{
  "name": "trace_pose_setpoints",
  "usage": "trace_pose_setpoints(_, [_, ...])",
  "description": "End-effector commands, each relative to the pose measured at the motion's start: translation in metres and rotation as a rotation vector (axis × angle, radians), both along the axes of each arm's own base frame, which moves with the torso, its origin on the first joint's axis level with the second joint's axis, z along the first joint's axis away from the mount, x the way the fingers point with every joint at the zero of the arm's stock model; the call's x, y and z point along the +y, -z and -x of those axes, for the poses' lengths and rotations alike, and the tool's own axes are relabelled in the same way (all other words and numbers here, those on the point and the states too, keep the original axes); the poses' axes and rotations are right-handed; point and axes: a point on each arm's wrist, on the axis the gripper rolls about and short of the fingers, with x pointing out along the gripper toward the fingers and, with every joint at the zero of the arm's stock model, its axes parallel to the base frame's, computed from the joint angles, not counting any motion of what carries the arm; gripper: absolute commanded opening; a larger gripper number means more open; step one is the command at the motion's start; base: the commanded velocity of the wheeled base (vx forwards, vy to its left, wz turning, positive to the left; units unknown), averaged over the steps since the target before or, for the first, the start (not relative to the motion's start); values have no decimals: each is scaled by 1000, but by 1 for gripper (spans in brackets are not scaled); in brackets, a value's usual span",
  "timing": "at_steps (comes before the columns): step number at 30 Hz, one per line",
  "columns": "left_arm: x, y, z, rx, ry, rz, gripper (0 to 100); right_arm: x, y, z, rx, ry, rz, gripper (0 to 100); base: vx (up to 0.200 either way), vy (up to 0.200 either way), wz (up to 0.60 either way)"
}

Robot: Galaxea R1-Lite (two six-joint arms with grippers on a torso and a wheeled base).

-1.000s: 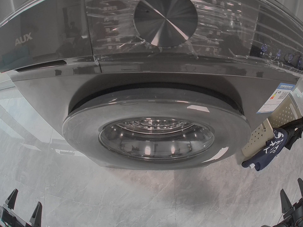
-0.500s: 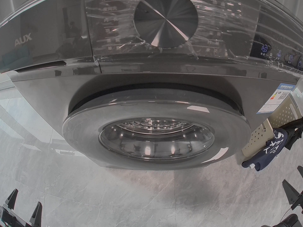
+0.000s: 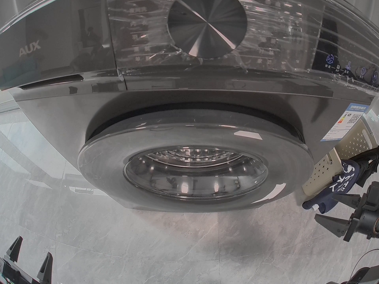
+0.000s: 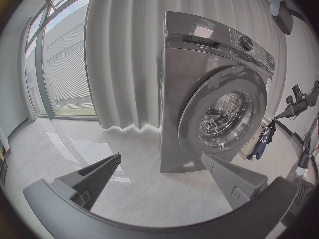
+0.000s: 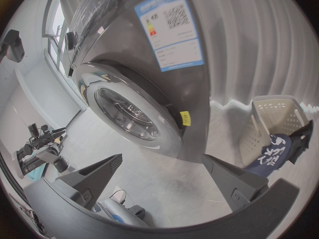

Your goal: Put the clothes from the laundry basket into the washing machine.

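The grey washing machine (image 3: 189,83) stands in front of me with its round glass door (image 3: 195,166) shut. To its right, a cream laundry basket (image 3: 327,166) leans on the floor. A navy printed garment (image 3: 335,186) hangs over its rim, with a black garment (image 3: 367,158) behind it. My right gripper (image 3: 329,212) is open and empty, just below the navy garment, pointing left toward the machine. In the right wrist view the right gripper (image 5: 161,156) faces the door (image 5: 126,113), with the basket (image 5: 275,117) off to one side. My left gripper (image 3: 33,249) is open low at the left; in the left wrist view the left gripper (image 4: 160,156) is empty.
Grey tiled floor (image 3: 158,241) lies open in front of the machine. White curtains (image 4: 126,57) hang behind it, with large windows (image 4: 63,60) to its left. A yellow tag (image 5: 185,118) sits at the door's edge next to the basket side.
My right gripper has moved from the bottom right corner to beside the basket and turned to point left. The left gripper, door and clothes have not moved.
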Motion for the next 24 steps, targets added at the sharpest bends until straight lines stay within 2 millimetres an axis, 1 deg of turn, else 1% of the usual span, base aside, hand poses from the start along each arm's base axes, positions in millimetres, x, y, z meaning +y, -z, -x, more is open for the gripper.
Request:
trace_pose_setpoints(1, [0, 5, 0, 0, 0, 0, 100, 20, 5, -38, 94, -78, 21, 100, 0, 0, 0])
trace_pose_setpoints(2, [0, 5, 0, -2, 0, 0, 100, 23, 2, -49, 83, -78, 20, 100, 0, 0, 0])
trace_pose_setpoints(4, [0, 5, 0, 0, 0, 0, 100, 24, 0, -52, 80, -77, 20, 100, 0, 0, 0])
trace_pose_setpoints(5, [0, 5, 0, 0, 0, 0, 100, 27, -3, -60, 72, -62, 28, 100, 0, 0, 0])
trace_pose_setpoints(10, [0, 5, 0, 0, 0, 0, 100, 33, -14, -72, 40, -32, 34, 100, 0, 0, 0])
trace_pose_setpoints(14, [0, 5, 0, 0, 0, 0, 100, 35, -22, -77, 14, -33, 28, 100, 0, 0, 0])
trace_pose_setpoints(17, [0, 5, 0, 0, 0, 0, 100, 40, -20, -81, 26, -51, 31, 100, 0, 0, 0])
trace_pose_setpoints(21, [0, 5, 0, 0, -3, 2, 100, 42, -18, -83, 37, -59, 36, 100, 0, 0, 0])
trace_pose_setpoints(24, [0, 5, 0, 0, -3, 3, 100, 44, -17, -80, 38, -76, 37, 100, 200, 0, 0])
